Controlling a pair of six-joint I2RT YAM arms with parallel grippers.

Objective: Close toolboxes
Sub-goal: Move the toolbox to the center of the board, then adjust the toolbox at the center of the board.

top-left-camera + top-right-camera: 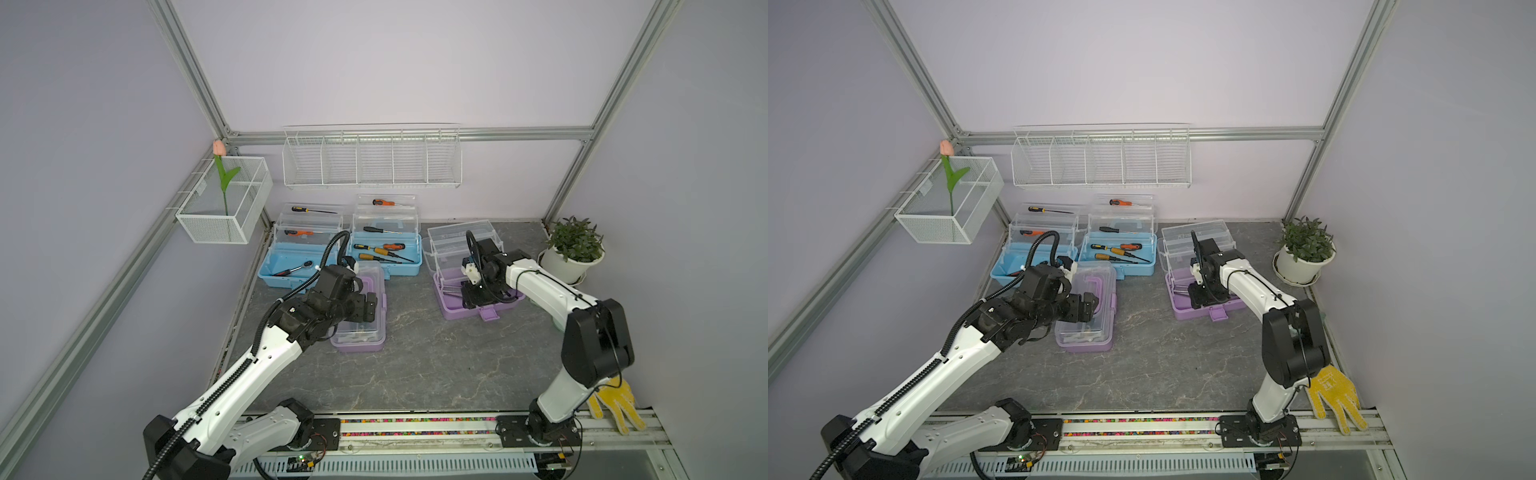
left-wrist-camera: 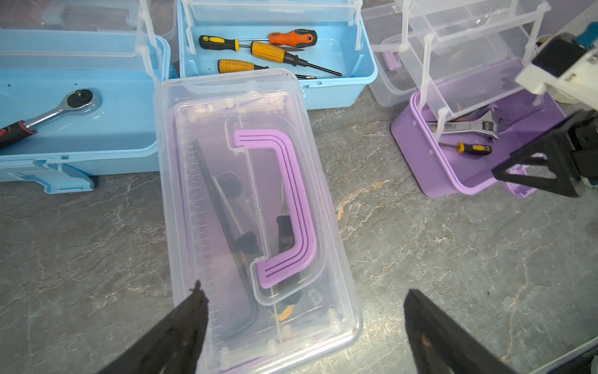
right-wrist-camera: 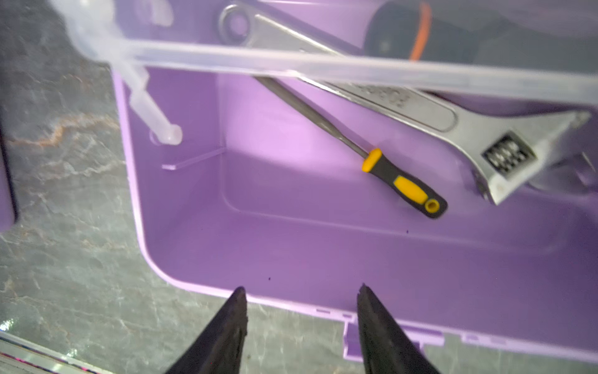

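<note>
Top views: one toolbox of four is seen shut.
Closed purple toolbox (image 1: 360, 332), left of tabletop centre, is overhung by the wide-open, empty left gripper (image 2: 304, 289); back-edge blue toolboxes (image 1: 286, 266) and open purple toolbox (image 1: 457, 311), its front rim met by the part-open, empty right gripper (image 3: 301, 286), are left to be closed.

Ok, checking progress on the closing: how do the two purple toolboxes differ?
The closed purple toolbox has its clear lid down, handle flat on top; the open purple toolbox has its trays raised. The closed one lies end-on to the robot, the open one crosswise. Both have purple bases and hold tools.
</note>
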